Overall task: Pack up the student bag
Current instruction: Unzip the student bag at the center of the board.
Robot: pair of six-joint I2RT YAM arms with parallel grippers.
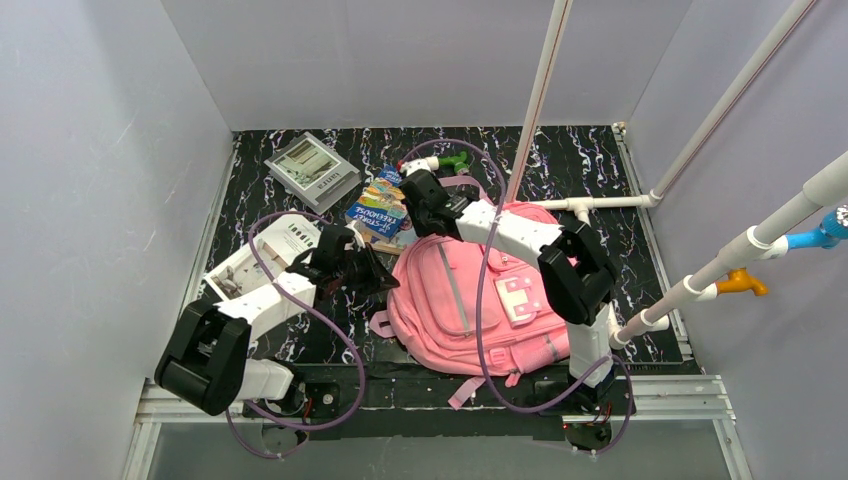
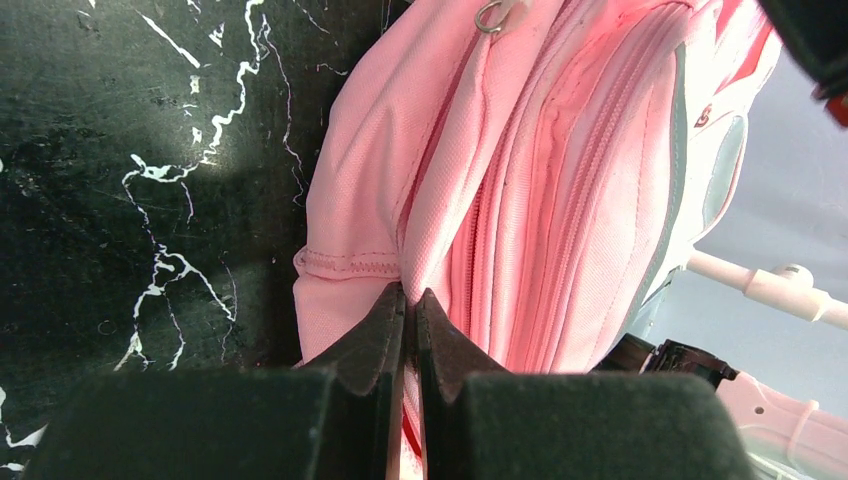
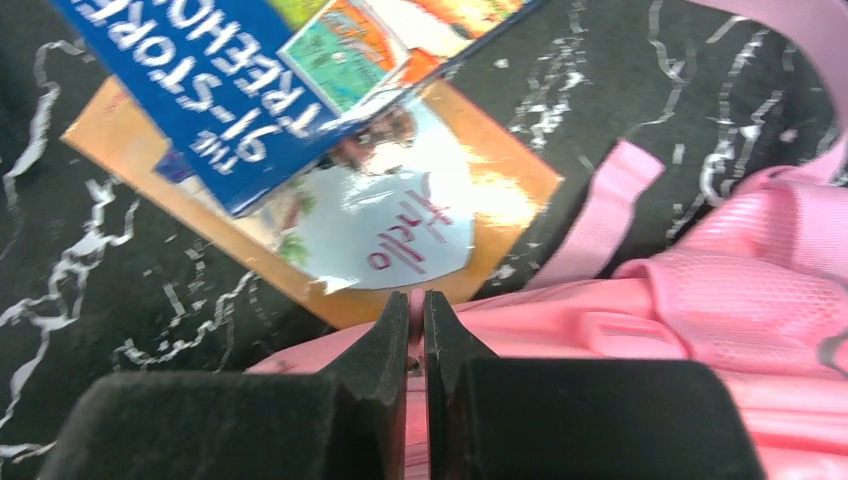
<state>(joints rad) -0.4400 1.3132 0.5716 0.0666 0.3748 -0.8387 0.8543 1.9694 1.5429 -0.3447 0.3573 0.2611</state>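
The student bag, a large soft pink backpack with a grey stripe, lies flat on the black marbled table. My left gripper is at the bag's left side. In the left wrist view that gripper is shut on a fold of pink fabric beside the zipper seams. My right gripper is at the bag's far top edge. In the right wrist view it is shut on a small pink tab of the bag.
A blue book lies on an orange one, just beyond the bag's top edge. A grey box is at the back left, a white box by the left arm, a green-tipped item behind. White pipes cross the right side.
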